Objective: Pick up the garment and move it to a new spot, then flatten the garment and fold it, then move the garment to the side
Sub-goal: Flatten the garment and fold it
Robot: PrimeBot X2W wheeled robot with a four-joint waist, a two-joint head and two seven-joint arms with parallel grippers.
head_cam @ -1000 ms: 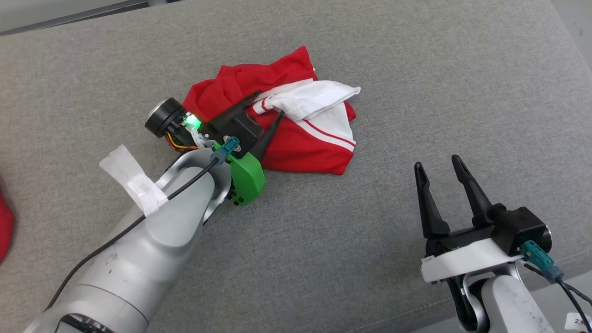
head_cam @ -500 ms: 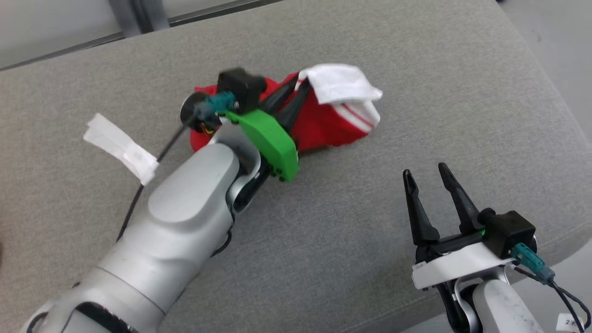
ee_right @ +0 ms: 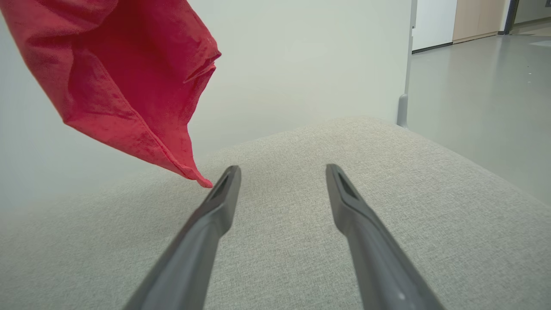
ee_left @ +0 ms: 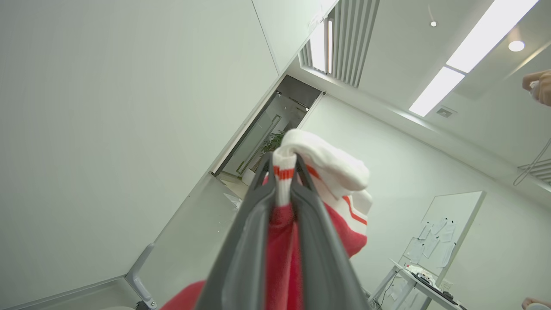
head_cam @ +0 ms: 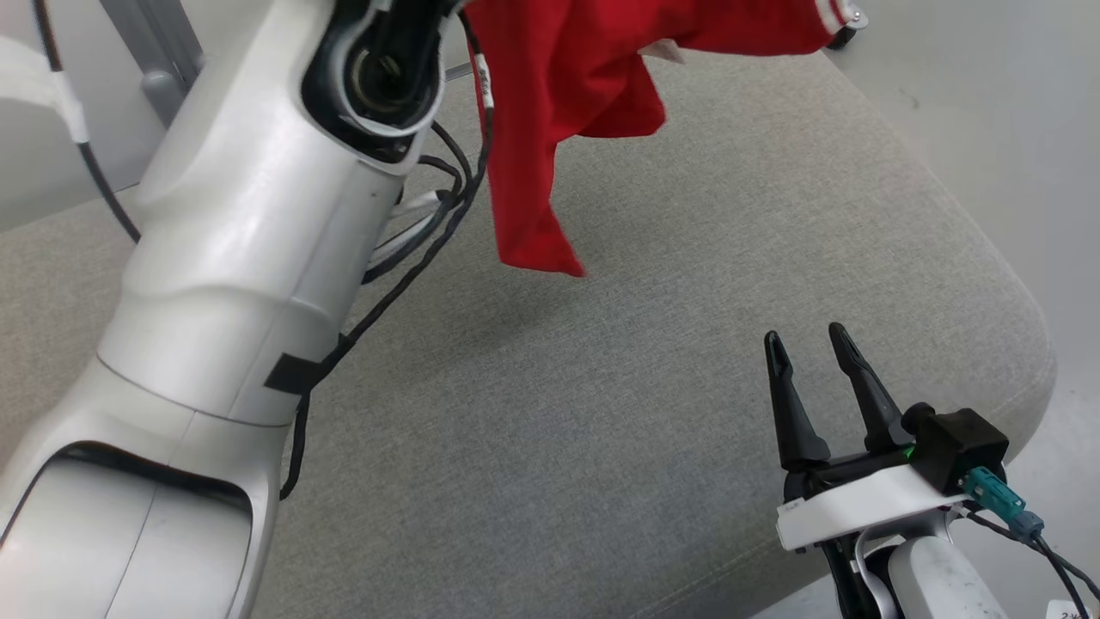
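The red garment [head_cam: 550, 103] with white striped trim hangs in the air over the grey cushion [head_cam: 653, 387], its lowest corner dangling free. In the left wrist view my left gripper [ee_left: 284, 165] is shut on the garment's [ee_left: 327, 163] white cuff, pointing up toward the ceiling. The pale left forearm [head_cam: 249, 223] rises along the left of the head view. My right gripper [head_cam: 803, 340] stands open low at the right, above the cushion. In the right wrist view the garment's [ee_right: 125, 77] hanging corner ends just left of the right gripper [ee_right: 282, 170], apart from it.
The cushion's rounded right edge [head_cam: 1023, 344] drops to a pale floor [head_cam: 988, 112]. A grey post [head_cam: 163, 60] and wall stand behind the cushion. A person's hand [ee_left: 538, 86] shows at the right edge of the left wrist view.
My left gripper shut on the garment's white cuff and lifted it off the cushion, high into the air. The head camera has tilted. The right gripper stays open.
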